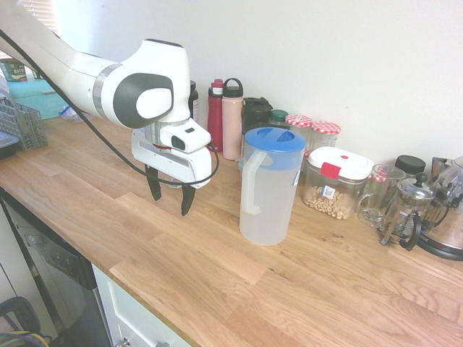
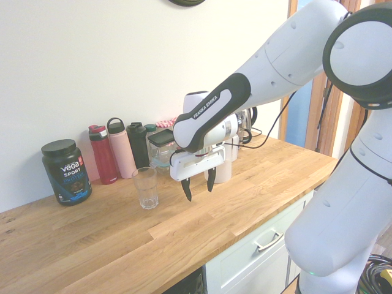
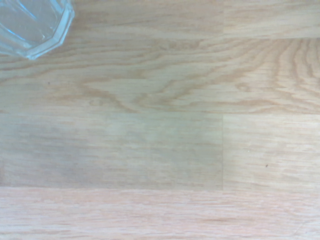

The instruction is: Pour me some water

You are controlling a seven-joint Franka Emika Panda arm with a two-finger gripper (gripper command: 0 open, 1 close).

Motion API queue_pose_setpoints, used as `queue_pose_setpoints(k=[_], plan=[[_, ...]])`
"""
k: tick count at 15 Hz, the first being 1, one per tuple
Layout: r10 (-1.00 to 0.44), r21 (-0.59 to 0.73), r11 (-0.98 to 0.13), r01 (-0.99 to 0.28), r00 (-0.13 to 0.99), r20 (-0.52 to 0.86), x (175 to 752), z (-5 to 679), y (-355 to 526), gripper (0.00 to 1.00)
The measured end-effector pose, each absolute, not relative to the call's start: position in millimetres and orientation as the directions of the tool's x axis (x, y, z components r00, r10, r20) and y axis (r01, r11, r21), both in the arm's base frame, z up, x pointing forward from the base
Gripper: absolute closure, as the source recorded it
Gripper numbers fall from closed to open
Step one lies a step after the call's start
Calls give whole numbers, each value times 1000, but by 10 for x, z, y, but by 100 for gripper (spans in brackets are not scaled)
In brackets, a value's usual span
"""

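Empty pincer (image 1: 171, 195), water (image 1: 265, 206) just beside

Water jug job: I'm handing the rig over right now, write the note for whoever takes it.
Tool: open, empty, pointing down just above the bare wooden counter, touching nothing.
Jug: upright on the counter beside the tool, blue lid on, water inside, white handle facing the tool.
Glass: empty, upright on the counter on the tool's other side, in front of the red and pink bottles; its rim shows in a corner of the wrist view.
Done: nothing; jug not gripped.
Left: grasp the jug by its handle, carry it to the glass, pour, set it back.
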State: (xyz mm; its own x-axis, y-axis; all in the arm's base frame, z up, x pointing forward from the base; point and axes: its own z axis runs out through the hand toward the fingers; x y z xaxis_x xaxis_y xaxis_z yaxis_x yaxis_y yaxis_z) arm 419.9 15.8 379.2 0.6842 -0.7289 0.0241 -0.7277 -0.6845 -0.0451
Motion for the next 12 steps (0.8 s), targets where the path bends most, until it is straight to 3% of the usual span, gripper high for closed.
queue_pose_setpoints(k=[6,12], plan=[[-734,-31,-679,-733,678,37,4242,4001,105,0],[-707,8,-703,-711,699,107,4255,5182,-96,0]])
